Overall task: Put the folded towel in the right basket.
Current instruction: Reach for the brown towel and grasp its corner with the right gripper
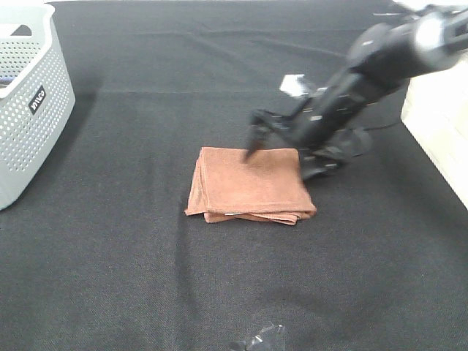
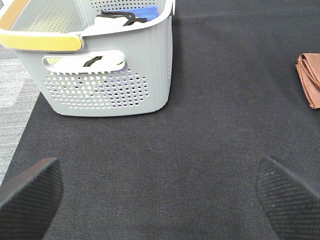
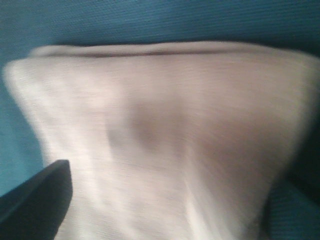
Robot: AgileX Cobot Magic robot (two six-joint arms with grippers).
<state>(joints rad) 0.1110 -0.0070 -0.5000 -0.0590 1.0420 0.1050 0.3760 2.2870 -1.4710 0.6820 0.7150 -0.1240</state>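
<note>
The folded brown towel point(image 1: 250, 186) lies flat on the black cloth near the middle. My right gripper point(image 1: 284, 159) is open and low over the towel's far right edge, with one finger point(image 1: 253, 143) at the back edge and the other beside the right corner. In the right wrist view the blurred towel point(image 3: 165, 130) fills the space between the fingers of my right gripper point(image 3: 165, 210). My left gripper point(image 2: 160, 200) is open and empty over bare cloth; the towel's edge point(image 2: 310, 77) shows far off. A basket partly shows on the right.
A grey perforated basket point(image 1: 29, 102) stands at the far left, and the left wrist view point(image 2: 107, 82) shows cloths inside it. A small white part sits on the right arm. A pale basket point(image 1: 439, 131) borders the cloth's right side. A dark object point(image 1: 259, 340) sits at the front edge.
</note>
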